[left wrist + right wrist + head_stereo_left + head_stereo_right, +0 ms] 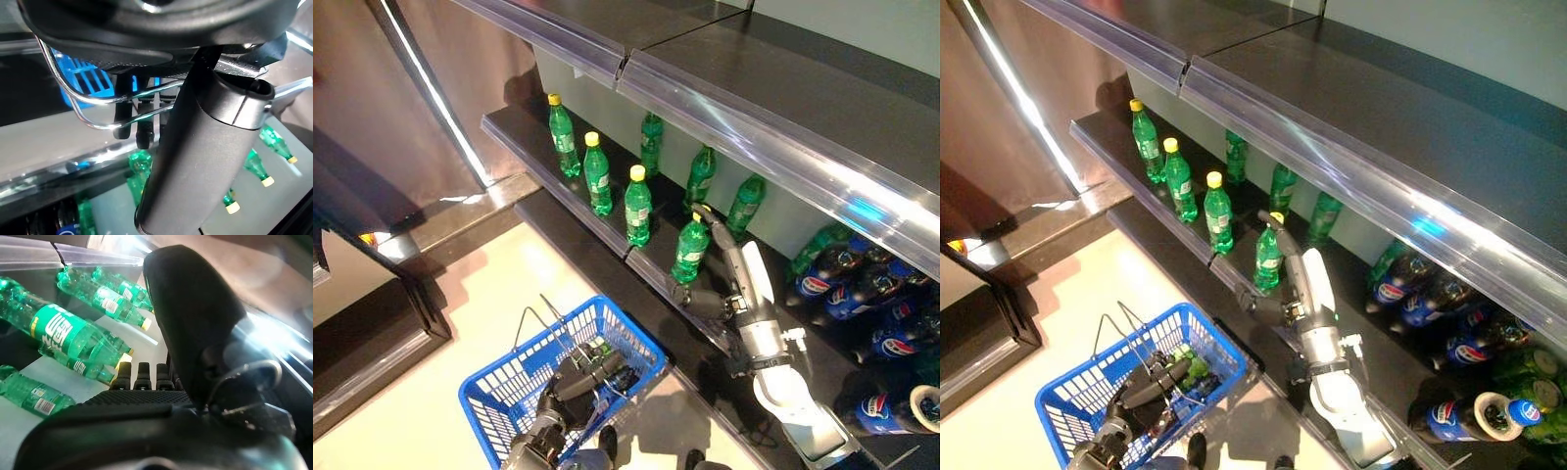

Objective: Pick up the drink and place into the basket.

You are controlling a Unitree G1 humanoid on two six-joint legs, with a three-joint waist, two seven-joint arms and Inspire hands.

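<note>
Your right hand (724,294) at shelf (558,176), straight fingers (717,223) behind green bottle (690,250), thumb at its near side, not closed round it. Bottle upright on shelf edge, last in row of green bottles. Your left hand (570,387) curled round both wire handles (93,100) of blue basket (509,392), low over floor.

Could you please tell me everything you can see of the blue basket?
The blue basket is a plastic shopping basket with lattice walls and thin wire handles. It hangs low beside the shelf, above the pale floor. The left hand curls round both wire handles; the left wrist view shows the fingers hooked over them. A green item, apparently a bottle, already lies inside. The right hand is up at the shelf, clear of the basket.
</note>
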